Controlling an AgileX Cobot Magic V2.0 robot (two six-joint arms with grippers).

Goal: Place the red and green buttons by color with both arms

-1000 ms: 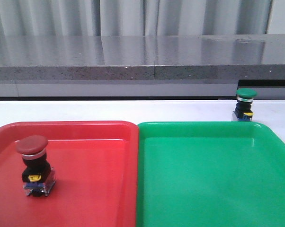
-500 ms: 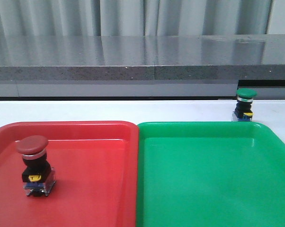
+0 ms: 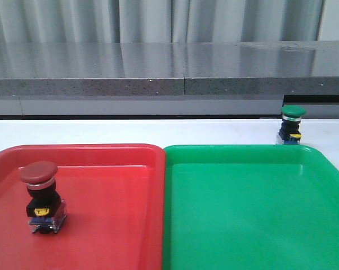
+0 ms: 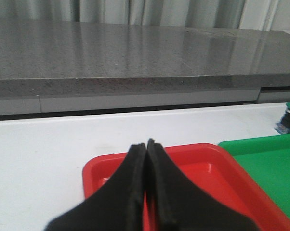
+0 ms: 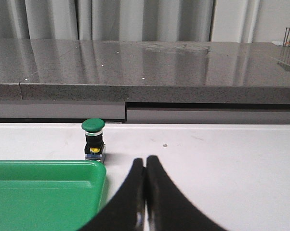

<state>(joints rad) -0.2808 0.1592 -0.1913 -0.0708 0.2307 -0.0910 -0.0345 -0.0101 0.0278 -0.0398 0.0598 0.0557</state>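
On the white surface [image 3: 102, 130] we see the red button [image 3: 40, 195] upright in the red tray [image 3: 119, 225], the green button [image 3: 291, 124] just behind the green tray [image 3: 242, 225], and left hand [image 4: 146, 144] and right hand [image 5: 145, 161] pressed closed, empty.

Matte black, smoothly tapered fingers [image 4: 135, 192] on both arms, no markings.

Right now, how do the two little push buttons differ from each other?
The red button has a dark red cap; the green button has a green one. The red button stands inside the red tray; the green button stands on the white table, just beyond the green tray's far rim, not in it. Both stand upright, with black bodies and yellow tabs.
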